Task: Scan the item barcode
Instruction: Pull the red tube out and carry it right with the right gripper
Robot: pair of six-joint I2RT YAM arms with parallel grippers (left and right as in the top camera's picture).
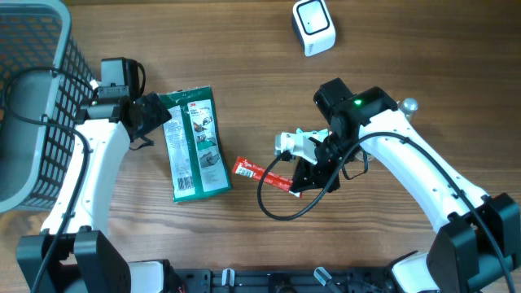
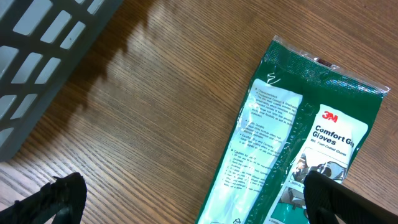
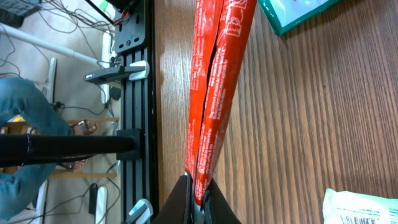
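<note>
Red packet (image 1: pixel 259 172) is stretching high over the tabletop (image 1: pixel 244 49), its end clenched in the right pincer (image 1: pixel 295 184). It is looking light, floppy and slick, so gripping that flat end is seeming safest. Left pincer (image 1: pixel 156 122) is standing released.

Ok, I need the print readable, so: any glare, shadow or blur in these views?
Left wrist view: glare streaks on the green plastic glove packet, print legible; the grey slatted basket throws a soft shadow on the wood. Right wrist view: the red plastic sachet is sharp, lettering sideways. Overhead view: even light, no blur.
</note>
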